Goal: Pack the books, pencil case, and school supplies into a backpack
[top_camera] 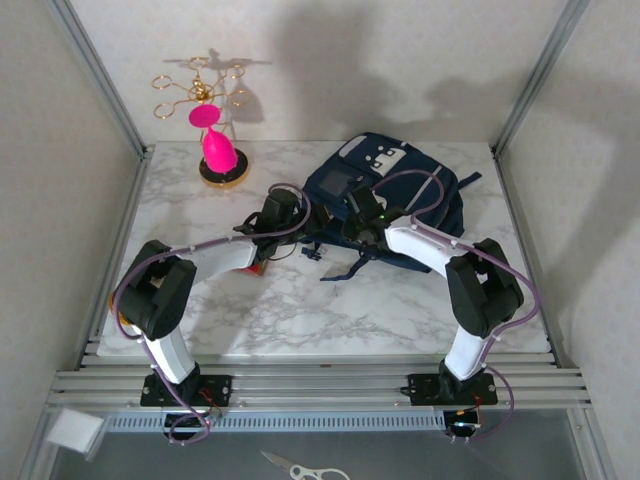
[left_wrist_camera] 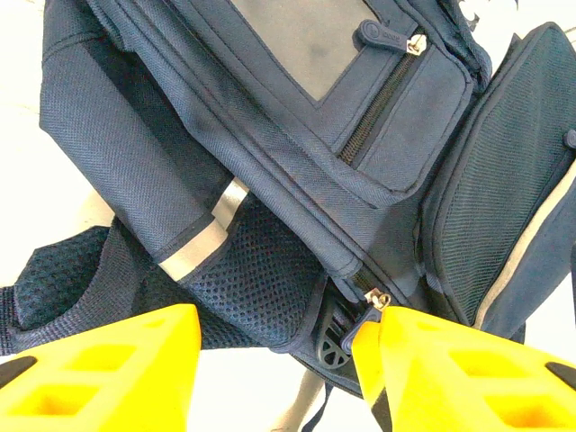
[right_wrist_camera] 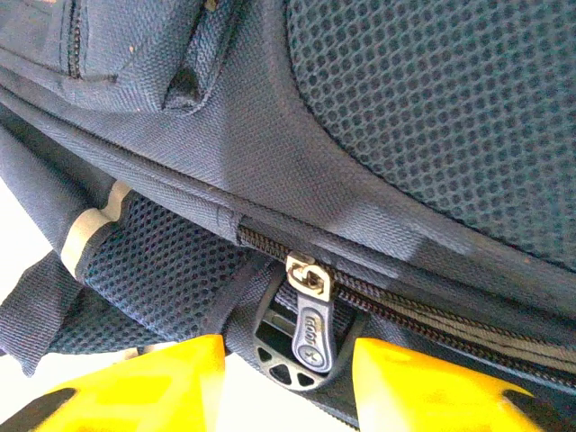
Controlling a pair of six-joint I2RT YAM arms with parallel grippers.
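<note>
Navy backpack [top_camera: 395, 185] on marble table [top_camera: 330, 310], zip pull [right_wrist_camera: 309, 337] within parted right claw [right_wrist_camera: 288, 382]

Gold wire stand [top_camera: 205, 95], pink ornament [top_camera: 218, 150], marble table [top_camera: 330, 320], scissors [top_camera: 300, 466]

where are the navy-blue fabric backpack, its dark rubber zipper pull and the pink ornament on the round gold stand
navy-blue fabric backpack [top_camera: 340, 185], top external view, front pocket panel
dark rubber zipper pull [right_wrist_camera: 310, 335], right wrist view, middle of the tab
pink ornament [top_camera: 219, 152], top external view, its lower body
</note>
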